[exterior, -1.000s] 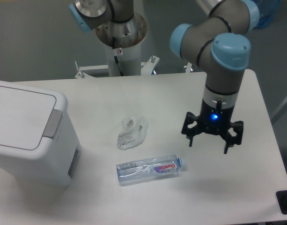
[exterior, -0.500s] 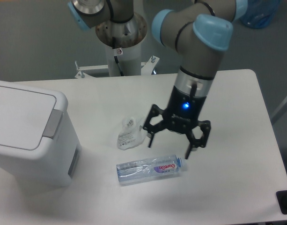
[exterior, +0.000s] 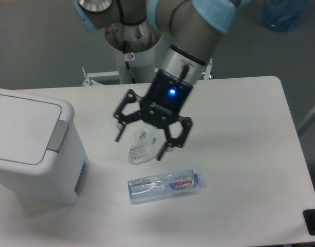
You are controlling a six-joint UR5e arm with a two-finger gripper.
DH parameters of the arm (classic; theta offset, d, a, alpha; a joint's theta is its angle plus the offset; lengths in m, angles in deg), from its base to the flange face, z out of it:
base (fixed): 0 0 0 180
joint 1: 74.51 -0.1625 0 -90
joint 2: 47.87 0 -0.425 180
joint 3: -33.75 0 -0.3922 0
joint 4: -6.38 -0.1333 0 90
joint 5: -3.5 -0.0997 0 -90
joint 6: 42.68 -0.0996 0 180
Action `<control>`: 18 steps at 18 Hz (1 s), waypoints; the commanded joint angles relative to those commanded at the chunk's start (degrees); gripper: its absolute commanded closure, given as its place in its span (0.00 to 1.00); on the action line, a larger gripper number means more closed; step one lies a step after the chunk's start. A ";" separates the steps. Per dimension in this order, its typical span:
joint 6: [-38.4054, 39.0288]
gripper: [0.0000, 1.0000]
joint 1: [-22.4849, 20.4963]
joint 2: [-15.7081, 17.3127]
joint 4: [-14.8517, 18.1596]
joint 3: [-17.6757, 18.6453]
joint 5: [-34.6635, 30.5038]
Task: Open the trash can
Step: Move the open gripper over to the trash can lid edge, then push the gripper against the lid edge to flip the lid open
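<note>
Approach step, bin lid shut.
Gripper [exterior: 140,143] hangs mid-table with fingers spread apart and empty, over a crumpled wrapper [exterior: 142,146], a bottle [exterior: 164,185] lying near below it. Bin [exterior: 34,149] sits at the table's [exterior: 249,154] left edge, well apart from the gripper; its grey tab [exterior: 58,136] faces right at the lid's rim. Next move, by my reckoning: travel left, come down over the tab and press it to release the lid.

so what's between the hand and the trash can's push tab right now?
Only bare table, in the fixed camera view. The open hand hangs over the crumpled plastic wrapper, right of the trash can; nothing sits between it and the grey tab.
</note>
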State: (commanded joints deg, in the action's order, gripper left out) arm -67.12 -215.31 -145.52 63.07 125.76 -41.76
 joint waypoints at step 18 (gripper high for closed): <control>3.17 0.00 5.10 -1.49 -1.85 2.12 -0.53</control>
State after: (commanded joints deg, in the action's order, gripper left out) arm -63.95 -210.21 -147.01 61.23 127.88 -42.29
